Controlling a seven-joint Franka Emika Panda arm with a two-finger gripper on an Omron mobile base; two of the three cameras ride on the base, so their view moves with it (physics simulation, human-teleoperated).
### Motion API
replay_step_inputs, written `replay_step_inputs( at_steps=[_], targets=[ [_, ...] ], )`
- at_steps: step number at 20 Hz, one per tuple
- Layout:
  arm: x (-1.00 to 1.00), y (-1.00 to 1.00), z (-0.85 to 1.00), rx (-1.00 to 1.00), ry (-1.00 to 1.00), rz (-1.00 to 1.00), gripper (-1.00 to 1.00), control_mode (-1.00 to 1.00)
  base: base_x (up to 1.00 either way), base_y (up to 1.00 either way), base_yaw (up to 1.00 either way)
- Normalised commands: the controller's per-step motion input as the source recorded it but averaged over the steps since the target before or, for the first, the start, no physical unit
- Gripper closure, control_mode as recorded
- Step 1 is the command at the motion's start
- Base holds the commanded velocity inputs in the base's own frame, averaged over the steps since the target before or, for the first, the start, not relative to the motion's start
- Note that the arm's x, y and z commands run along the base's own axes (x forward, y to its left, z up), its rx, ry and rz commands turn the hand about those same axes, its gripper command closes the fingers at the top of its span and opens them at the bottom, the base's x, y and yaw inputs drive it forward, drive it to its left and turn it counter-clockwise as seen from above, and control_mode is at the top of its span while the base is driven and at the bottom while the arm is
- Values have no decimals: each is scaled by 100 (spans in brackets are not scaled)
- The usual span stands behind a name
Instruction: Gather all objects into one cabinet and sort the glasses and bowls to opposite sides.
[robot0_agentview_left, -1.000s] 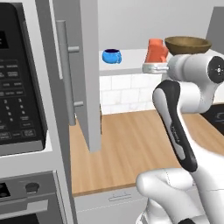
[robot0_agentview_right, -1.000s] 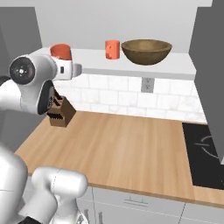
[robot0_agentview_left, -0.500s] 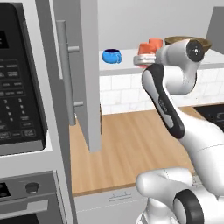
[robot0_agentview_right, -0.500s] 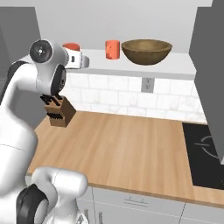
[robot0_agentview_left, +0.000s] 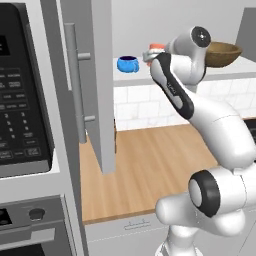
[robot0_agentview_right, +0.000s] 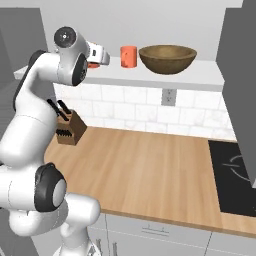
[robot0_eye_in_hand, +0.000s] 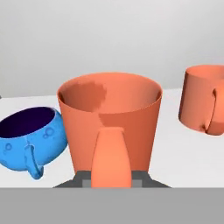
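My gripper (robot0_eye_in_hand: 109, 177) is shut on the handle of an orange cup (robot0_eye_in_hand: 109, 124), held upright over the cabinet's white shelf (robot0_eye_in_hand: 183, 157). Whether the cup rests on the shelf I cannot tell. The small blue cup (robot0_eye_in_hand: 30, 135) sits close beside it on one side. A second orange cup (robot0_eye_in_hand: 203, 98) stands apart on the other side. From the left base, the held cup (robot0_agentview_left: 156, 48) peeks out behind my arm, right of the blue cup (robot0_agentview_left: 128, 64). The wooden bowl (robot0_agentview_right: 166, 58) stands on the shelf (robot0_agentview_right: 205, 76), right of the free cup (robot0_agentview_right: 128, 56) and my gripper (robot0_agentview_right: 102, 57).
An open grey cabinet door (robot0_agentview_left: 95, 85) juts out at the left, beside a black microwave (robot0_agentview_left: 22, 100). A knife block (robot0_agentview_right: 67, 127) sits on the wooden counter (robot0_agentview_right: 150, 170) below the shelf. A black cooktop (robot0_agentview_right: 237, 175) lies at the counter's right end.
My arm has risen and stretched forward, carrying the orange cup further in over the shelf, closer to the blue cup. The other objects have not moved.
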Motion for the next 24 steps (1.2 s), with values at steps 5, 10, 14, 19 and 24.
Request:
replay_step_inputs(
  at_steps=[5,10,14,19,24],
  targets=[
    [61,4,-31,-1,0,0,100,-100,0,0,0],
    [57,5,-36,-1,0,0,100,-100,0,0,0],
    [51,3,-7,0,0,0,100,-100,0,0,0],
    [31,15,0,-1,0,0,100,-100,0,0,0],
    [2,4,-1,0,0,0,-100,-100,0,0,0]
  ],
)
